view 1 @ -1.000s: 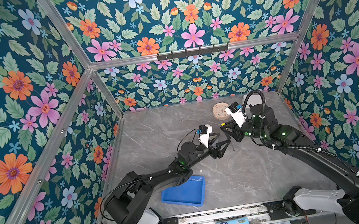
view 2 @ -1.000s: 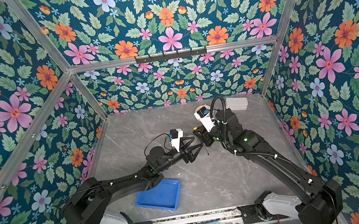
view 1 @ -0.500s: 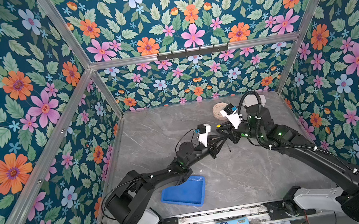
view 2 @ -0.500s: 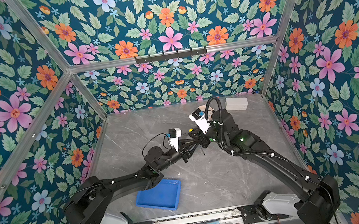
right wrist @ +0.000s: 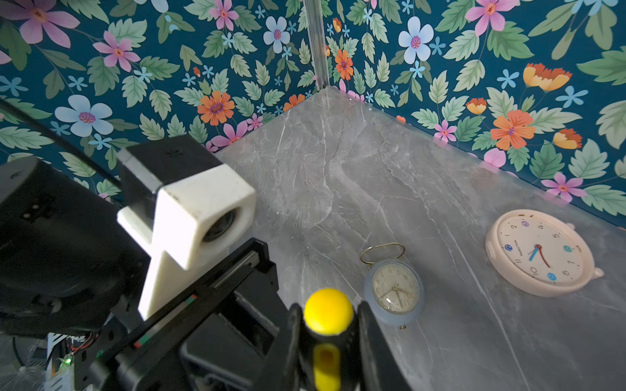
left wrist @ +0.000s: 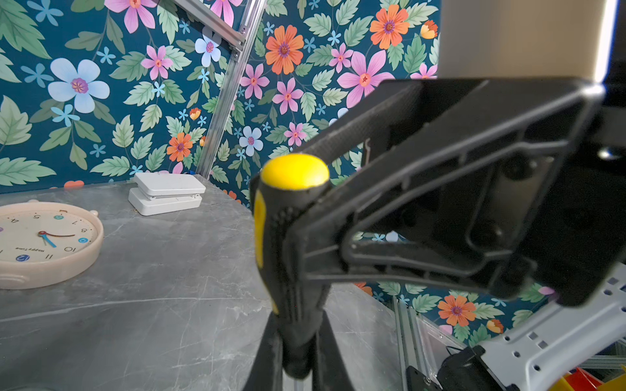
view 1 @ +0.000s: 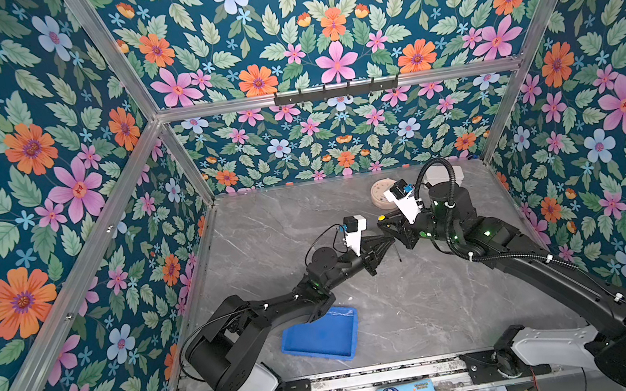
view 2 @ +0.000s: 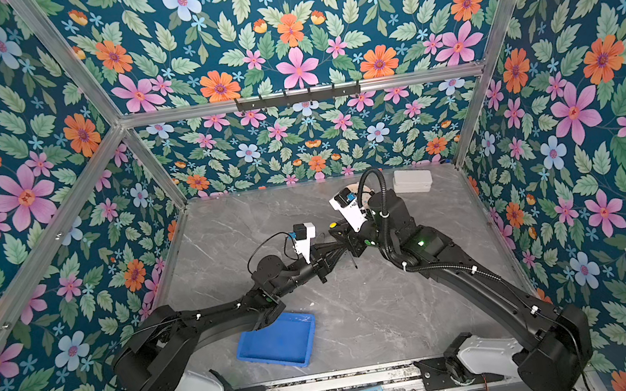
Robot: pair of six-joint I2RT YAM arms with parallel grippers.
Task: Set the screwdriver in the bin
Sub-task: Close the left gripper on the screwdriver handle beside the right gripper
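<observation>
The screwdriver (left wrist: 288, 243) has a black handle with a yellow cap (right wrist: 328, 311) and hangs upright above the middle of the table, its thin shaft (view 1: 397, 253) pointing down. My right gripper (right wrist: 328, 338) is shut on the upper handle just under the cap. My left gripper (left wrist: 298, 338) is shut on the handle's lower end. In both top views the two grippers meet tip to tip: left gripper (view 1: 385, 242), right gripper (view 1: 388, 228). The blue bin (view 1: 320, 338) (view 2: 278, 342) lies near the table's front edge, partly under my left arm.
A round cream clock (right wrist: 538, 252) (left wrist: 44, 243) lies flat at the back of the table. A small blue alarm clock (right wrist: 394, 287) lies close behind the screwdriver. A white lidded box (view 2: 412, 181) (left wrist: 166, 193) sits in the back right corner.
My right gripper carried the screwdriver leftwards to the left gripper. The left gripper, open a second ago, has closed on the lower handle.
</observation>
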